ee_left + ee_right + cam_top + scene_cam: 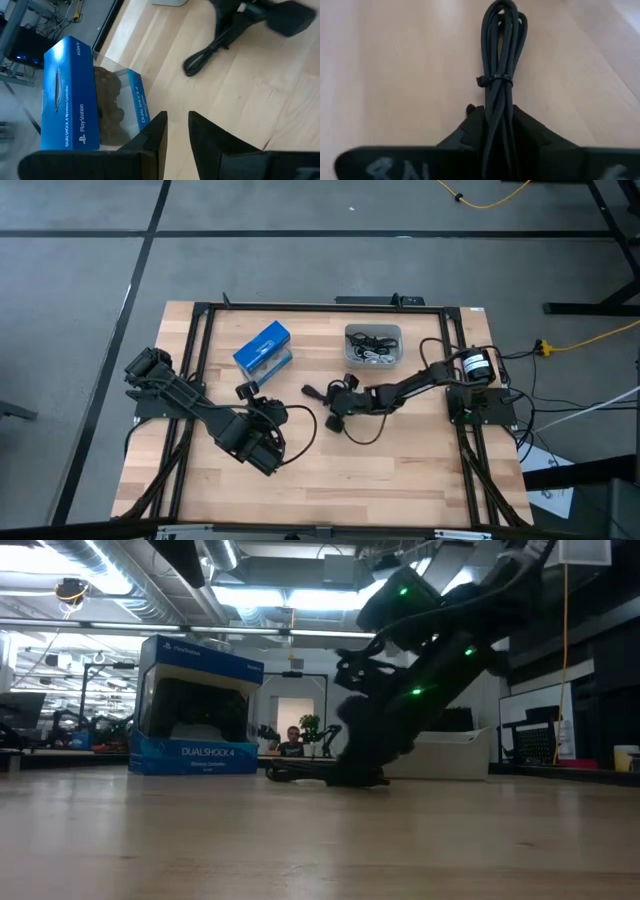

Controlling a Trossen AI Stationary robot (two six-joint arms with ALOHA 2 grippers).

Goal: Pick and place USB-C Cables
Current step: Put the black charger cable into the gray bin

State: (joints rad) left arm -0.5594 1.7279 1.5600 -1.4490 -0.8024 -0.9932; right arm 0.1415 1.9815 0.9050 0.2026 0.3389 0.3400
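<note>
My right gripper (497,114) is shut on a black USB-C cable bundle (502,40), a long folded coil bound by a thin tie (495,80). In the high view that gripper (325,393) is at the table's middle, low over the wood, with the bundle (311,390) sticking out toward the left. More cables (372,346), black and silver-white, lie in a pale tray (349,332) at the far side. My left gripper (176,131) is open and holds nothing. It hovers near the blue box (70,95) and shows in the high view (246,391) just left of the bundle. My right gripper pinches the black bundle between its two fingers at the end behind the tie (496,102). The fingers lie along the bundle, coming down at a slant from the table's right. The looped free end (192,64) points left and sits at table height; whether it rests on the wood I cannot tell.
A blue DualShock 4 box (264,347) stands far left of centre. A black metal frame (300,306) runs around the tabletop. A loop of the arm's own black wiring (365,432) lies near the right gripper. Bare wood (400,480) fills the near half.
</note>
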